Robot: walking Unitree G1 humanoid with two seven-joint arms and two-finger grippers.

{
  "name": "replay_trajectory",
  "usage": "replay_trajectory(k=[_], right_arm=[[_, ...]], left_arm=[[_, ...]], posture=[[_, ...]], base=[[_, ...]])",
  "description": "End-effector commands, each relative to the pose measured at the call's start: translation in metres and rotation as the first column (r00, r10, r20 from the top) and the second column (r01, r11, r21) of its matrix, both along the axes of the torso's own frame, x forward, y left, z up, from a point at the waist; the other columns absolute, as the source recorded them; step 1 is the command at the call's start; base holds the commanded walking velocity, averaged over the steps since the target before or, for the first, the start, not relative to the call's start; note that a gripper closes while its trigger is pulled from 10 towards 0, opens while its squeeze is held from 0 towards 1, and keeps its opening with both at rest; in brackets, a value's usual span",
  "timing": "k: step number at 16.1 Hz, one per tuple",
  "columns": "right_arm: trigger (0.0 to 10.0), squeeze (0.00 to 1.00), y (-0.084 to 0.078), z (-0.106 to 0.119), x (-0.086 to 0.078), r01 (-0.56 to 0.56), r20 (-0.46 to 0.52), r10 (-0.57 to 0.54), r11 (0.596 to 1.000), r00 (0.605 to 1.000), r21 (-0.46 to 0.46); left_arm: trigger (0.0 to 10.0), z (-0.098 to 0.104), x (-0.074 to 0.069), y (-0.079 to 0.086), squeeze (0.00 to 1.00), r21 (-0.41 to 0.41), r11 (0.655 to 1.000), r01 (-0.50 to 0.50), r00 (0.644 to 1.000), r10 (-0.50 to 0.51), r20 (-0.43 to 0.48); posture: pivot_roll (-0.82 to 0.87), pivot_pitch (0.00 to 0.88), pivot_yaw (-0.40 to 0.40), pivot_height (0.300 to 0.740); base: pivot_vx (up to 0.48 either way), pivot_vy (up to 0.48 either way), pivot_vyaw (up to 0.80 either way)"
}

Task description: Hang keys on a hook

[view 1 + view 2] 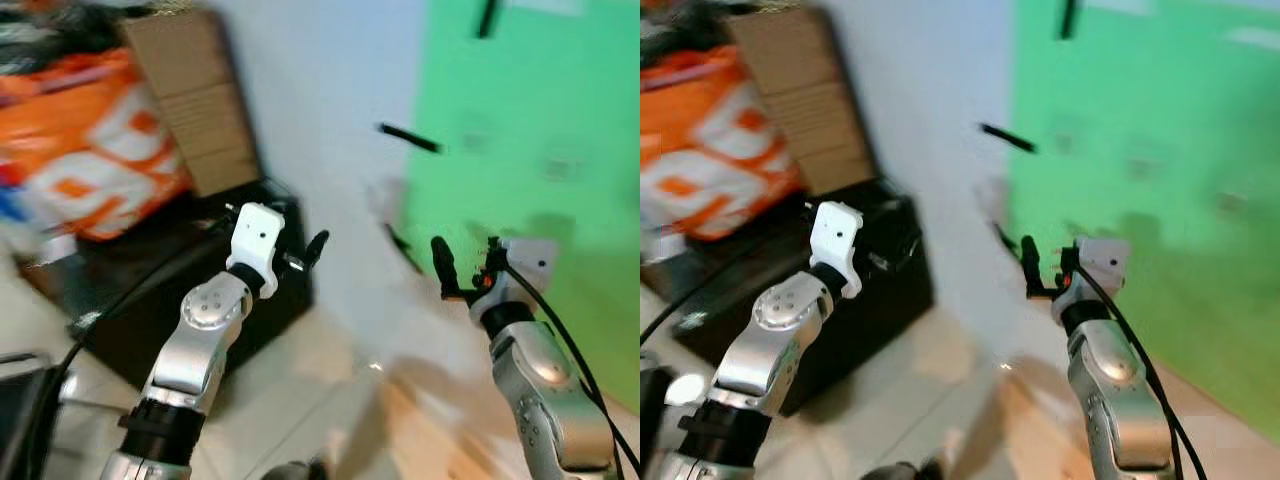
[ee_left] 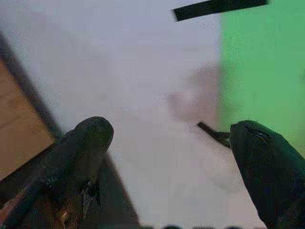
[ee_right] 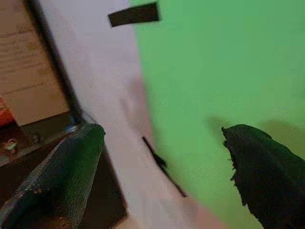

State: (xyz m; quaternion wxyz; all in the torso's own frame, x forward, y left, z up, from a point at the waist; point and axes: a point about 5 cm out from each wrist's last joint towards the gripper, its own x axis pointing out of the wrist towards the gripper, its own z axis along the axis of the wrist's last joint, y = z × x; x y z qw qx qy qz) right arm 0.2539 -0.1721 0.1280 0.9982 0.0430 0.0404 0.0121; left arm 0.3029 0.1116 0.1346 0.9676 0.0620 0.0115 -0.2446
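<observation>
Right gripper [image 3: 159, 167] gapes wide and empty before the green wall [image 1: 540, 120]; left gripper [image 2: 167, 157] is likewise spread, holding nothing. No keys can be made out, so the task looks barely begun. A blurred dark peg [image 1: 408, 138], maybe the hook, juts from the smooth white wall [image 1: 320, 90] near its green edge

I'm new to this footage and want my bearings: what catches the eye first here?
The bright green wall panel on the right beside a white wall stands out, with a dark peg-like bar near their seam. Both arms are raised toward it, left gripper and right gripper open and empty. An orange bag sits upper left, blurred.
</observation>
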Motion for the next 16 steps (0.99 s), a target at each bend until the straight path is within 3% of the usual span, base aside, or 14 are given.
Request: replay_trajectory(k=[1,5,7,12,13,14,16], right_arm=[[10.0,1.00,0.002,0.002,0.001,0.004,0.009,-0.004,1.000,1.000,0.003],[10.0,1.00,0.000,-0.007,0.000,0.050,-0.015,-0.050,0.998,0.999,0.021],[10.0,1.00,-0.003,-0.021,0.001,0.087,-0.095,-0.084,0.996,0.992,0.022],[10.0,1.00,-0.010,-0.025,0.005,0.153,-0.091,-0.149,0.988,0.985,0.035],[10.0,0.81,-0.009,-0.023,0.007,0.154,-0.083,-0.150,0.987,0.985,0.043],[10.0,0.00,-0.008,-0.022,0.008,0.156,-0.078,-0.153,0.987,0.985,0.040],[10.0,0.00,-0.007,-0.022,0.009,0.148,-0.068,-0.145,0.988,0.987,0.038]], left_arm=[[10.0,0.006,0.006,0.003,0.00,0.008,1.000,-0.011,1.000,0.011,0.021],[10.0,0.009,0.010,0.010,0.00,0.010,0.998,-0.068,0.997,0.067,0.045],[10.0,0.003,0.007,0.021,0.00,0.039,0.994,-0.103,0.994,0.103,0.023],[10.0,0.004,0.006,0.034,0.00,0.036,0.989,-0.146,0.989,0.145,0.032],[10.0,0.005,0.006,0.036,0.00,0.033,0.988,-0.151,0.988,0.150,0.034],[10.0,0.005,0.005,0.036,0.00,0.035,0.988,-0.149,0.988,0.148,0.035],[10.0,0.003,0.005,0.037,0.00,0.034,0.988,-0.151,0.988,0.150,0.032]], posture=[[-0.20,0.000,0.118,0.740],[-0.15,0.000,0.097,0.740],[-0.13,0.000,0.098,0.740],[-0.10,0.000,0.080,0.740],[-0.10,0.000,0.074,0.740],[-0.10,0.000,0.073,0.740],[-0.11,0.000,0.079,0.740]], base=[[0.000,0.000,0.80],[0.000,0.000,0.80],[0.131,0.000,0.00],[0.303,0.000,0.00],[0.315,0.000,0.00],[0.311,0.000,0.00],[0.311,0.000,0.00]])
